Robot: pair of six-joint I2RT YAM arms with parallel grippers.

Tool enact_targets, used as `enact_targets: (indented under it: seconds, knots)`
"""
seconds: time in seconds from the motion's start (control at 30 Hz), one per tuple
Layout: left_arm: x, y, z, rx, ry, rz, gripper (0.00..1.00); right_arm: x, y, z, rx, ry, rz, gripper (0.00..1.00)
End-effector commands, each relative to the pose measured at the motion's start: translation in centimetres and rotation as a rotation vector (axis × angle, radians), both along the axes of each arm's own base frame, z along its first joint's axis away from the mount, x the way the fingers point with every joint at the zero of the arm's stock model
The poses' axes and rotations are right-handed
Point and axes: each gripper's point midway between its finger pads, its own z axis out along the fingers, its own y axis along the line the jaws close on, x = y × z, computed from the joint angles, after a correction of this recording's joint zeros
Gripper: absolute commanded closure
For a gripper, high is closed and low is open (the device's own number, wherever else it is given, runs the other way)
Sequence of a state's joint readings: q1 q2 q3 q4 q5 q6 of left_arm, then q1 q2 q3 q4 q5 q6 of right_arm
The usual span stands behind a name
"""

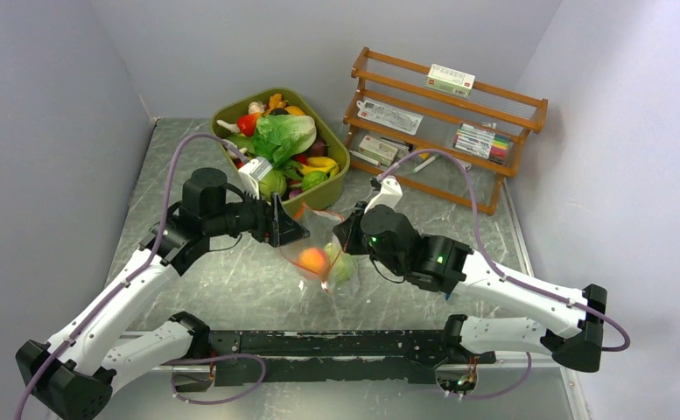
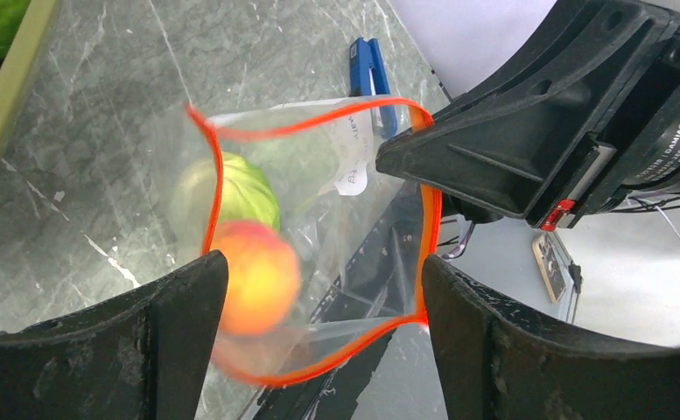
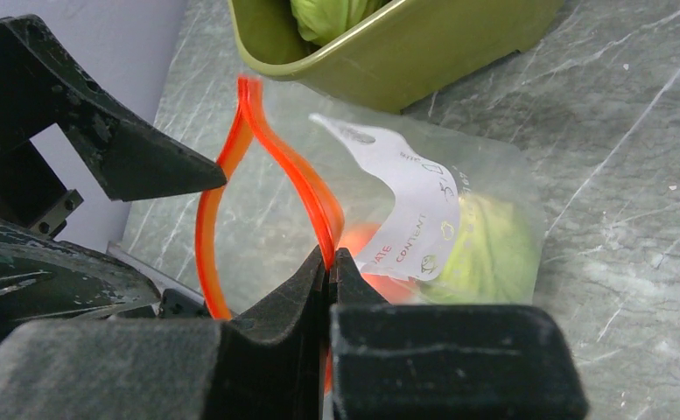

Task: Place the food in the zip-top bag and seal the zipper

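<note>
right gripper [image 3: 329,262] clamping tight on zipper [image 3: 297,175], zip-top bag [image 1: 332,241] dangling centre frame. left gripper [image 2: 323,267] hanging spread over mouth. peach [image 2: 253,276], cabbage [image 2: 248,188] sitting inside. worry: single pinch slipping under weight, bag sagging, food rolling out.

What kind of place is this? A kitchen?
Probably a robot test booth, not a kitchen: plain grey walls box in a marbled table, two white-and-black robot arms stand at its edge, and the olive-green plastic tub holds toy plastic food.
</note>
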State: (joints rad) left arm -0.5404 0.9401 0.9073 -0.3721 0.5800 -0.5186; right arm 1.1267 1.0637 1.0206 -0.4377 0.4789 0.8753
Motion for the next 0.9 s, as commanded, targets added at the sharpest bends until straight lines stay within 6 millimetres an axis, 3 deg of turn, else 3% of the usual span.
enact_targets:
  seconds: [0.0,0.3,0.47,0.6,0.73,0.87]
  knots:
    - [0.3,0.2,2.1,-0.008,-0.063,0.015,0.2,0.3,0.1,1.3,0.048,-0.025,-0.01,1.0]
    - [0.7,1.7,3.5,0.011,-0.142,0.095,0.19,0.3,-0.3,1.4,0.032,-0.034,-0.012,1.0]
    - [2.1,4.3,3.3,0.107,-0.165,0.257,0.21,0.3,-0.7,1.5,0.018,-0.041,-0.019,1.0]
    - [2.5,6.0,4.4,0.15,-0.217,0.331,0.21,0.1,-1.3,2.4,0.024,-0.045,-0.022,1.0]
    - [4.2,8.4,5.1,0.249,-0.24,0.462,0.22,-0.2,-2.0,3.1,0.014,-0.05,-0.02,1.0]
    - [6.5,8.9,5.1,0.315,-0.289,0.513,0.25,-0.3,-2.7,3.4,0.014,-0.058,-0.029,1.0]
